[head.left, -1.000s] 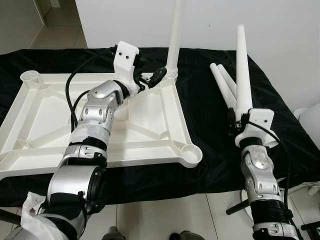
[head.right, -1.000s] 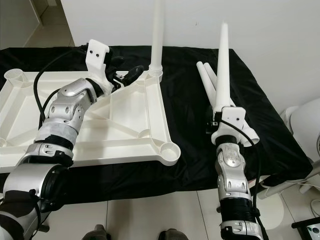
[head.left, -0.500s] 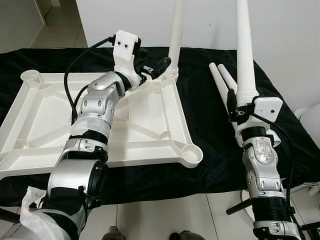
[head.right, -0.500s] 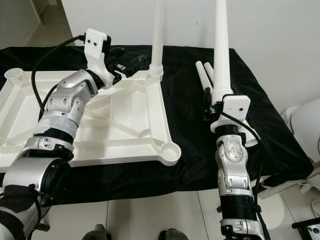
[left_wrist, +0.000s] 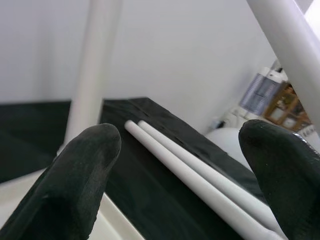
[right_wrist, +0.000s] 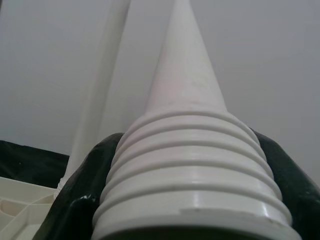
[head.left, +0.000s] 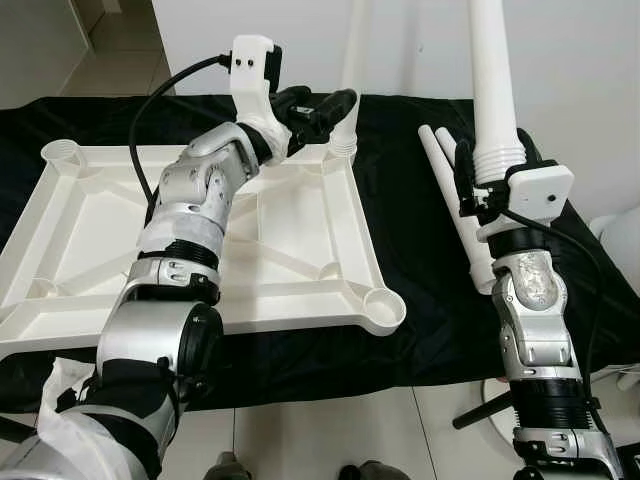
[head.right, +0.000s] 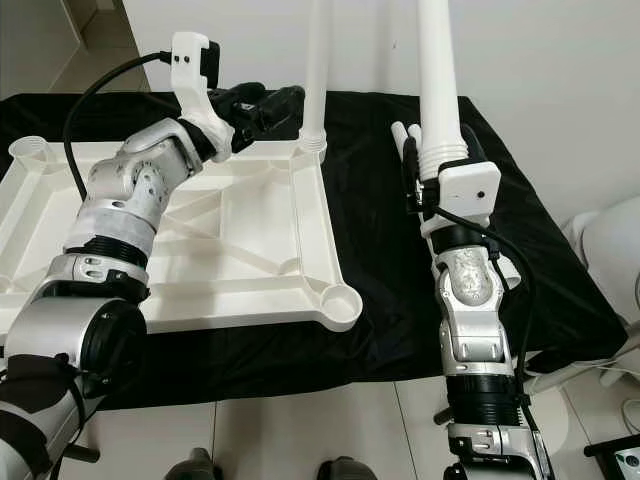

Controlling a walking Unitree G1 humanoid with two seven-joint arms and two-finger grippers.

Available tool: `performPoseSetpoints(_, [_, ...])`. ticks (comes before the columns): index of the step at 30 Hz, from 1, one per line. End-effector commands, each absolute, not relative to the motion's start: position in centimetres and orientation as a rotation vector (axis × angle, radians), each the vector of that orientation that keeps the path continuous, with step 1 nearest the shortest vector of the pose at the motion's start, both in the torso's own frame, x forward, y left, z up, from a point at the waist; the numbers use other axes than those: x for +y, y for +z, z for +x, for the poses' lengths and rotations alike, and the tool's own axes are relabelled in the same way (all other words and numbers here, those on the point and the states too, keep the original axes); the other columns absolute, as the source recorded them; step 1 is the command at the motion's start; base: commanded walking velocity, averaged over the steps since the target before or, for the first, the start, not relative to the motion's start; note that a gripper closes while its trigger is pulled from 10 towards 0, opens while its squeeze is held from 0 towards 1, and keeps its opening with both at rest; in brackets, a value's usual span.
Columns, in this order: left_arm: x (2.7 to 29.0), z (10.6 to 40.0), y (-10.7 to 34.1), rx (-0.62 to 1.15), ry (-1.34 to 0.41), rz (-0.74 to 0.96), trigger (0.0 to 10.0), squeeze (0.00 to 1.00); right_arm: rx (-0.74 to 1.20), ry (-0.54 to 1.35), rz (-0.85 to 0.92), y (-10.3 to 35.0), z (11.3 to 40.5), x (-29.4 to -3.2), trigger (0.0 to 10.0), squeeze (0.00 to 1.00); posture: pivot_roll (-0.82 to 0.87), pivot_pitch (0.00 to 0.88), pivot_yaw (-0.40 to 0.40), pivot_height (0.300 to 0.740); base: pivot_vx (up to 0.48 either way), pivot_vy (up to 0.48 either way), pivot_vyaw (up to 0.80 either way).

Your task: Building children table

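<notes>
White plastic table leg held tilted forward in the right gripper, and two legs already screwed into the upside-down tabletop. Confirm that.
Wrong on the count: one leg stands in the upside-down white tabletop, per the left eye view. The right gripper does hold a white plastic table leg tilted forward.

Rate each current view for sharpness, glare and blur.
Left and right eye views: evenly lit and sharp, the white tabletop bright against the black cloth, no glare. Left wrist view: the left gripper fingers soft, the loose legs sharper. Right wrist view: dim, the held leg close, its threaded ridges legible between the right gripper fingers.
</notes>
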State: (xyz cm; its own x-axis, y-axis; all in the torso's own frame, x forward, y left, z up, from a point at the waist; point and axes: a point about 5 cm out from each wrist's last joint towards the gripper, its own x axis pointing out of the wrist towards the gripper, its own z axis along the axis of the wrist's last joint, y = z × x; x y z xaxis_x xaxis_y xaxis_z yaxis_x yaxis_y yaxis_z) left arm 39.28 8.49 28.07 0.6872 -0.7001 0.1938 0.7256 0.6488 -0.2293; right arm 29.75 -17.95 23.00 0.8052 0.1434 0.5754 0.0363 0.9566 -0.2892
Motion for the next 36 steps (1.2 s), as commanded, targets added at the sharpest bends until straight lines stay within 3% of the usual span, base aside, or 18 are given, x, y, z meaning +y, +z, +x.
performPoseSetpoints(1, [7.4, 38.1, 29.7, -0.125, -1.060, -0.331, 10.0, 0.00, -0.716, 0.109, -0.350, 24.3, 29.2, -17.1, 10.0, 0.00, 0.00, 0.000, -0.007, 0.740, 0.000, 0.000, 0.00])
performPoseSetpoints(10, [6.5, 36.6, 31.7, -0.123, -1.289, -0.419, 10.0, 0.00, -0.771, 0.225, -0.448, 25.1, 28.9, -15.3, 10.0, 0.00, 0.00, 0.000, 0.001, 0.740, 0.000, 0.000, 0.00])
performPoseSetpoints(14, [6.1, 36.2, 33.5, -0.090, -1.397, -0.573, 10.0, 0.00, -0.774, 0.298, -0.502, 24.9, 29.0, -13.9, 10.0, 0.00, 0.00, 0.000, 0.007, 0.740, 0.000, 0.000, 0.00])
performPoseSetpoints(26, [5.5, 35.4, 33.8, -0.071, -1.460, -0.565, 10.0, 0.00, -0.765, 0.338, -0.518, 24.3, 29.0, -13.1, 10.0, 0.00, 0.00, 0.000, 0.010, 0.740, 0.000, 0.000, 0.00])
performPoseSetpoints(36, [5.4, 36.3, 34.3, -0.027, -1.403, -0.646, 10.0, 0.00, -0.708, 0.439, -0.528, 22.2, 28.5, -11.3, 10.0, 0.00, -0.01, 0.000, 0.009, 0.740, 0.000, 0.000, 0.00])
